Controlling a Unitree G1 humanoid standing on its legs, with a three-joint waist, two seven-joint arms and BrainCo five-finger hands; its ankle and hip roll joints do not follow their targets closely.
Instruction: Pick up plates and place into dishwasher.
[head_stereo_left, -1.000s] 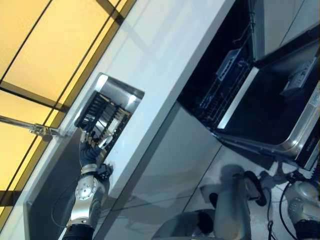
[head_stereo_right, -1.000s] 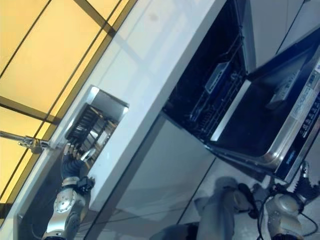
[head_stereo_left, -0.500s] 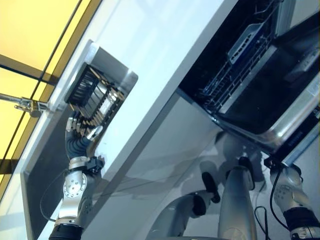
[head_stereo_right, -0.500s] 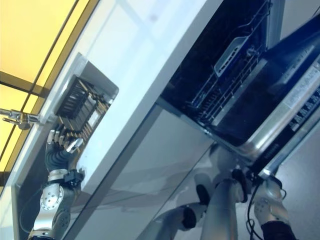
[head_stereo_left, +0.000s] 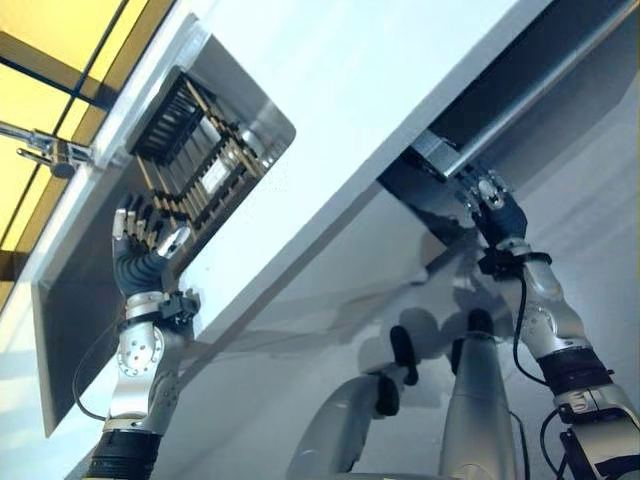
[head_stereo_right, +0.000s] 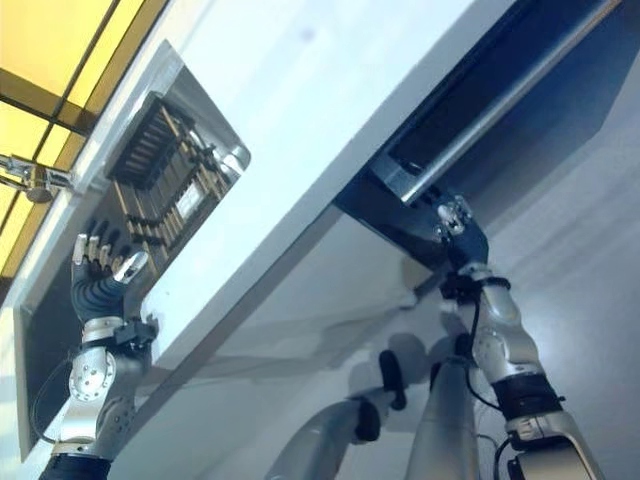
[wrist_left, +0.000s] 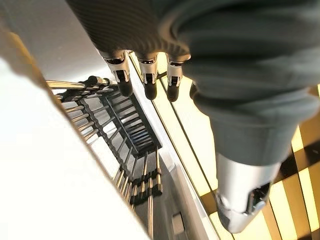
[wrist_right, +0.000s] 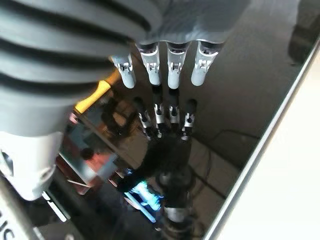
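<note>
A dark wire dish rack (head_stereo_left: 200, 160) sits in the steel sink (head_stereo_left: 268, 118) set into the white counter; I cannot make out single plates in it. My left hand (head_stereo_left: 145, 262) is raised just below the rack, fingers straight and open, holding nothing. In the left wrist view its fingers (wrist_left: 145, 75) point at the rack (wrist_left: 125, 120). My right hand (head_stereo_left: 492, 205) is up at the dishwasher's dark front (head_stereo_left: 430, 200), beneath a silver strip. In the right wrist view its straight fingers (wrist_right: 170, 65) hover close to the glossy dark panel (wrist_right: 240, 75), which mirrors them.
A chrome tap (head_stereo_left: 45, 150) stands at the sink's far side, by the yellow-lit window. The white counter (head_stereo_left: 400, 70) runs between the sink and the dishwasher. A grey cabinet front (head_stereo_left: 330, 290) drops below the counter edge.
The camera has swung, shifting the whole scene. My right hand has moved across and a little up to the dishwasher's dark front. My left hand stays by the rack.
</note>
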